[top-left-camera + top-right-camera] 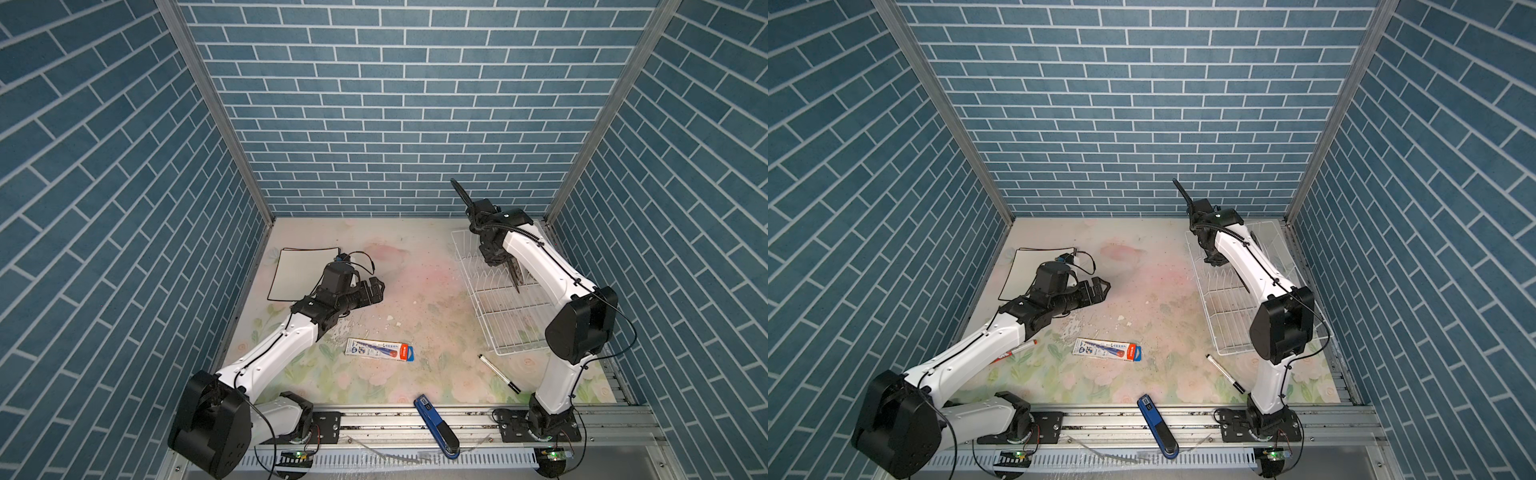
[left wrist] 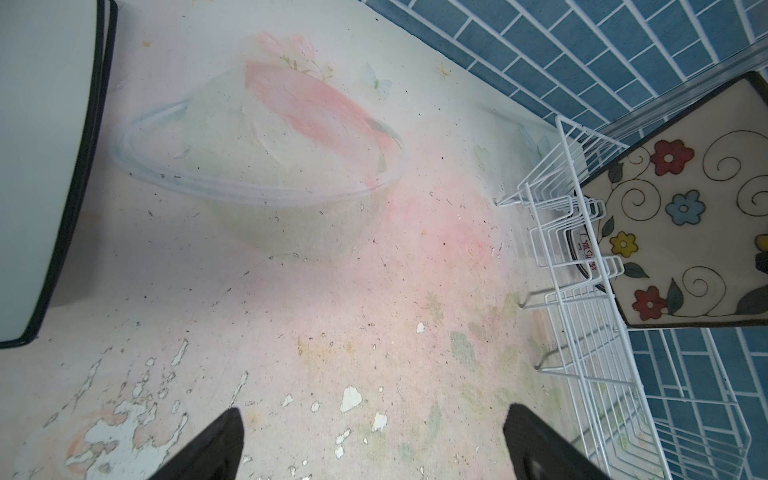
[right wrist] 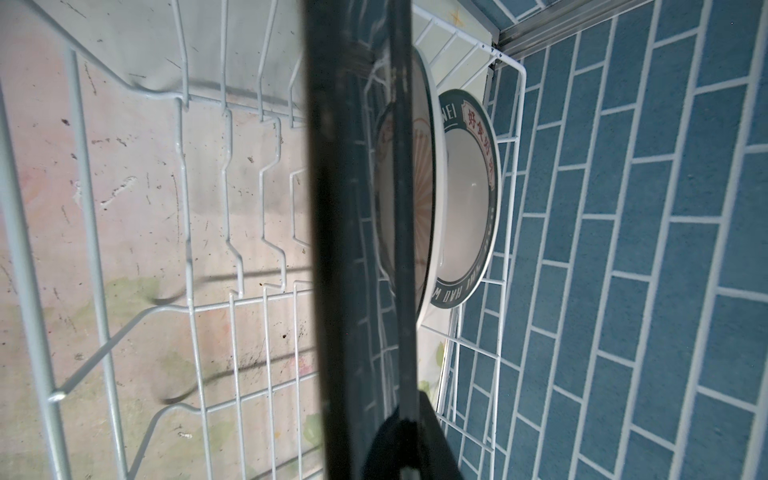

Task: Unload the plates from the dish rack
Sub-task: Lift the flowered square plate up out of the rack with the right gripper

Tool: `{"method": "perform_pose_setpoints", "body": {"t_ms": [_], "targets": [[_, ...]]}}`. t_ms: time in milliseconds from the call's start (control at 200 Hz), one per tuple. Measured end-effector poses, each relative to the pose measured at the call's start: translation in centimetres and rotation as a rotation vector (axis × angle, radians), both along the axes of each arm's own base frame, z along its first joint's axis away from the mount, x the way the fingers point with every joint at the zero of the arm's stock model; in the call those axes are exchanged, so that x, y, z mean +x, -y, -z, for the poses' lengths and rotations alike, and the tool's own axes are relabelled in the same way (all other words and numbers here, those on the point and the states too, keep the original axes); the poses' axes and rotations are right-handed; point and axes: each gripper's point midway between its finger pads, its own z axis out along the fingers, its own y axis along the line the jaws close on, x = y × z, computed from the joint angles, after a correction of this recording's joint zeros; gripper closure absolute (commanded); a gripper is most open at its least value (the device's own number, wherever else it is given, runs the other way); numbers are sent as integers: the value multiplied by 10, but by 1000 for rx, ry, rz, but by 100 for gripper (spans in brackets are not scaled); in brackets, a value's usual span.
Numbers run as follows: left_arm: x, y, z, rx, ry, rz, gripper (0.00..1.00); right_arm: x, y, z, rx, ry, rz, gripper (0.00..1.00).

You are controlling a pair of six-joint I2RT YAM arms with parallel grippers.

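it was a robot test cell: blue brick-print panels (image 1: 374, 104) on aluminium posts (image 1: 218, 112) boxed in a worn floral tabletop (image 1: 415, 291), with arm mounts (image 1: 326, 428) bolted to a front rail (image 1: 374, 419).

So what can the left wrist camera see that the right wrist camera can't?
Only the left wrist view shows the square white plate lying flat on the table, the painted face of the flowered plate, and the open left tool. Only the right wrist view plainly shows the orange-rayed round plate and the teal-rimmed round plate, standing in the dish rack. Both show the dish rack and the flowered plate, though the right wrist view sees it only as a dark edge up close. The left wrist view catches just a sliver of a round rim.
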Motion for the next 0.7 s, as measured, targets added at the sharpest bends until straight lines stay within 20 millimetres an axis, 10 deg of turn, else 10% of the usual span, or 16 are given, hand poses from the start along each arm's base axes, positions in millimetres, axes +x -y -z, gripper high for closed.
{"method": "perform_pose_setpoints", "body": {"t_ms": [700], "targets": [[-3,-2,-7,-24,13,-18,0,-10,-9,-39,25,93,-64,100]]}}
